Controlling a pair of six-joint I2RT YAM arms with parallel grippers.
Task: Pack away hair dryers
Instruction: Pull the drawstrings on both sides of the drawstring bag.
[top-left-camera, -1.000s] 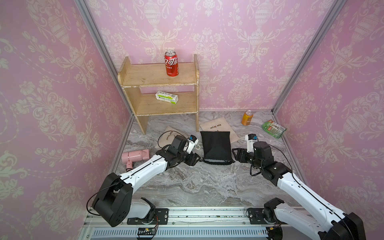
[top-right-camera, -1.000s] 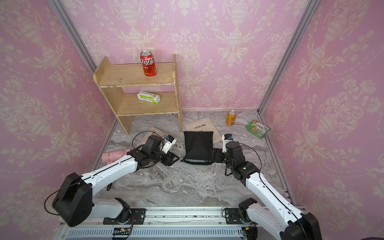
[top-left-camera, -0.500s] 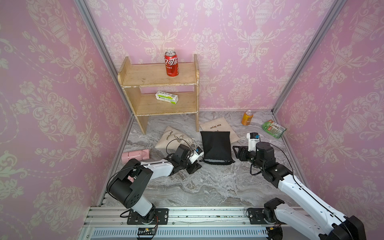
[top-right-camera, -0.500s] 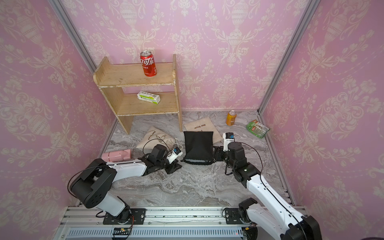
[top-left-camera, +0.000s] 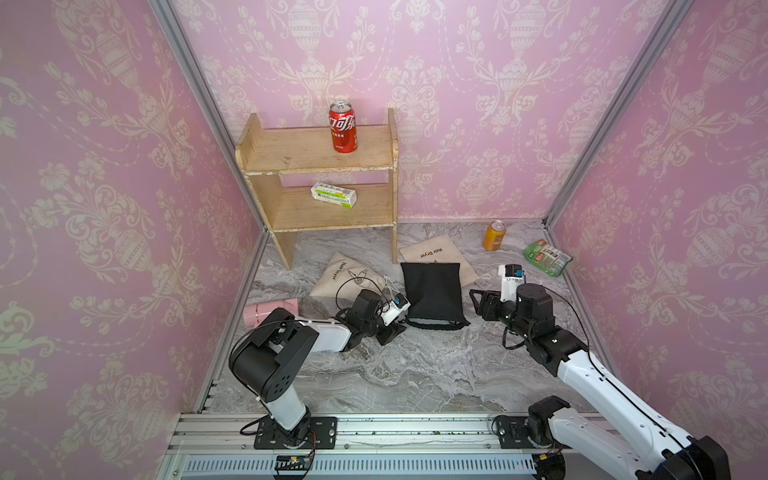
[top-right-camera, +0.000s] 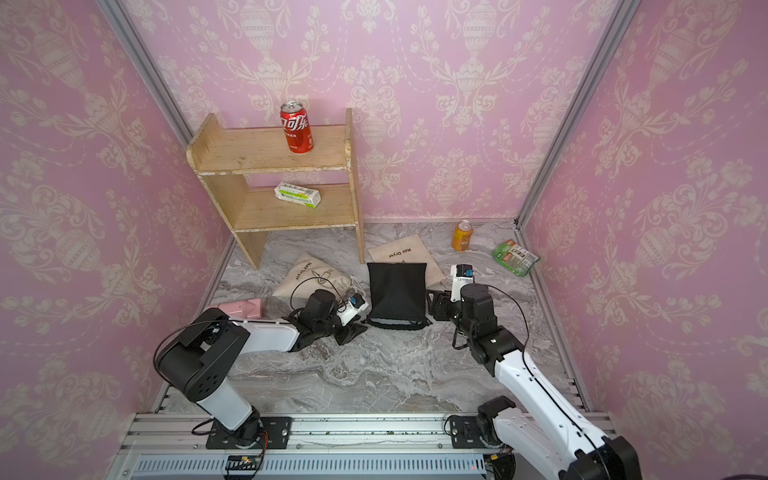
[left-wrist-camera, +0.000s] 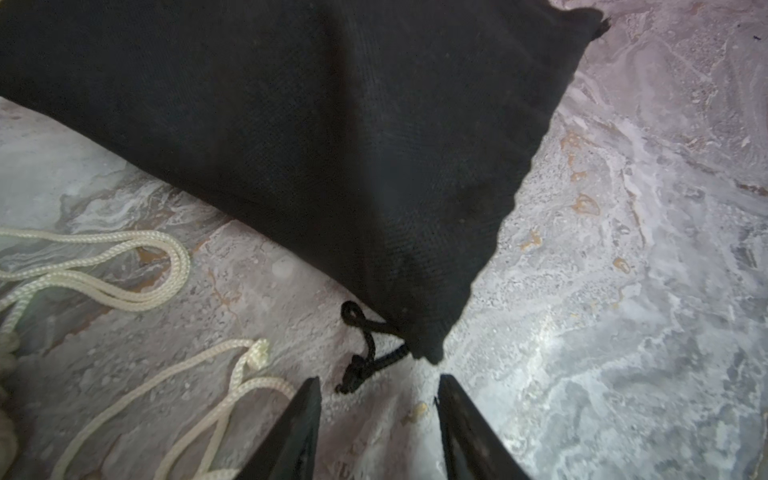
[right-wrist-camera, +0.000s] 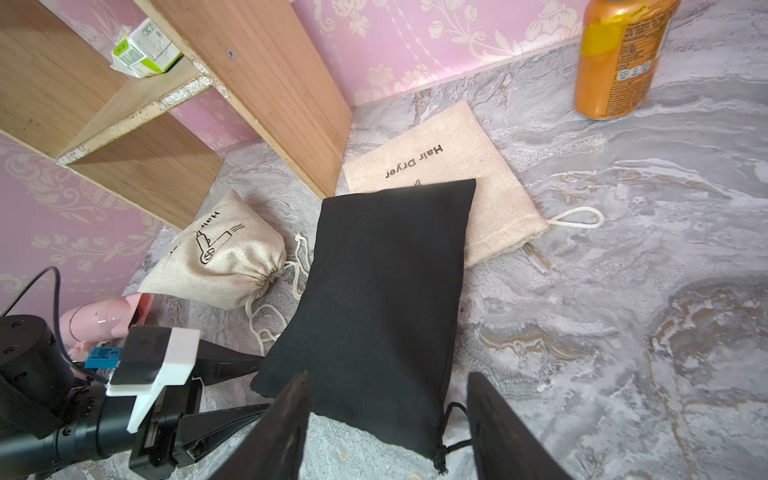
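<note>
Pink hair dryer (top-left-camera: 270, 309) lying flat, long axis crosswise, left pincer (left-wrist-camera: 377, 380) spread, right pincer (right-wrist-camera: 390, 376) spread, flanking black pouch (top-left-camera: 432, 291).

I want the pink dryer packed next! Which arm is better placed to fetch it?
Left, probably. The pink hair dryer lies on that arm's side, right beside its elbow. The left pincer is open and empty. The right pincer sits beyond the black pouch, farther away.

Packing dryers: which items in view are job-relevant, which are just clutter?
Job:
- pink hair dryer
- black pouch
- cinched beige pouch
- flat beige pouch

Clutter:
- red can
- green-white box
- orange can
- green packet
- wooden shelf
</note>
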